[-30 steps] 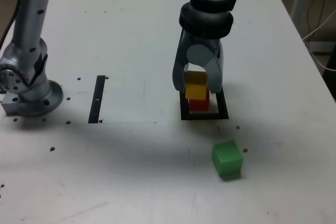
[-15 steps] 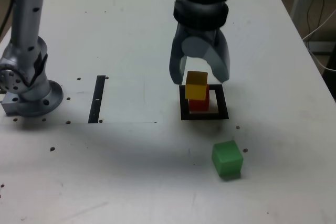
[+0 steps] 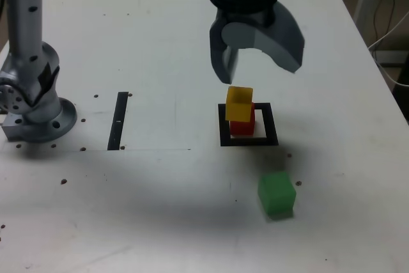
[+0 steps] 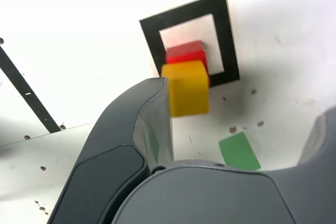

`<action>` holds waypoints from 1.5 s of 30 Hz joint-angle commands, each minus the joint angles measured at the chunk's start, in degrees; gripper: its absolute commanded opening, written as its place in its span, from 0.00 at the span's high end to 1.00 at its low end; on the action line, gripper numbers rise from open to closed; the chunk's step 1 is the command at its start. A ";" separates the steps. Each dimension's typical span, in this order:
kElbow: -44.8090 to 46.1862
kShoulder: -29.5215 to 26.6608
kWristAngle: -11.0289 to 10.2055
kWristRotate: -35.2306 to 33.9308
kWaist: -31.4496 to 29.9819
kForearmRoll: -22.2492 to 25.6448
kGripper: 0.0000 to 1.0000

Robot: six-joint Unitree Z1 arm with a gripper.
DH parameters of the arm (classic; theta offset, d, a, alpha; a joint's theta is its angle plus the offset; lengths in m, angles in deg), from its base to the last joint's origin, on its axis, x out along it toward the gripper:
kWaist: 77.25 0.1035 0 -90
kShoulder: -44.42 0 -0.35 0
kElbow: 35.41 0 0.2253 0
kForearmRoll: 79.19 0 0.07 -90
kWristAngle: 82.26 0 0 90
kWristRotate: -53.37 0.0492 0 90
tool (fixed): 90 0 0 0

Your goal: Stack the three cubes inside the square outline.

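Note:
In the exterior view the yellow cube [image 3: 239,104] rests on the red cube [image 3: 241,126], slightly off to one side, inside the black square outline [image 3: 223,131]. My gripper [image 3: 257,71] hangs open above the stack with its jaws spread wide, touching nothing. The green cube [image 3: 277,193] lies alone on the table, nearer the front and to the exterior view's right of the outline. The wrist view looks down past the open gripper [image 4: 245,100] onto the yellow cube [image 4: 186,87], the red cube [image 4: 185,53], the square outline [image 4: 149,35] and the green cube [image 4: 239,151].
A thin black strip [image 3: 119,119] lies flat to the exterior view's left of the outline and also shows in the wrist view as the strip [image 4: 26,93]. The arm's base [image 3: 32,103] stands at the far left. Cables [image 3: 390,23] hang off the table's right edge.
The gripper opened from around the yellow cube and rose clear of it. The yellow cube stays on the red cube. The green cube has not moved.

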 commanded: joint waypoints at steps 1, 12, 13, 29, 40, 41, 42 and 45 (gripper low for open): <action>-0.85 0.60 -0.29 0.34 -1.26 0.22 0.00; -6.60 6.46 -0.67 2.18 -12.71 0.71 0.01; -7.24 7.23 -0.67 2.33 -13.62 0.81 0.01; -10.31 15.05 -0.42 11.94 -16.27 2.39 0.01; -11.40 17.08 -1.65 26.29 -16.64 2.11 0.02; -11.32 17.24 -2.02 26.67 -16.64 2.22 0.02; -11.25 17.41 -2.33 26.93 -16.64 2.26 0.01; -11.23 18.03 -2.75 27.23 -16.67 2.20 0.01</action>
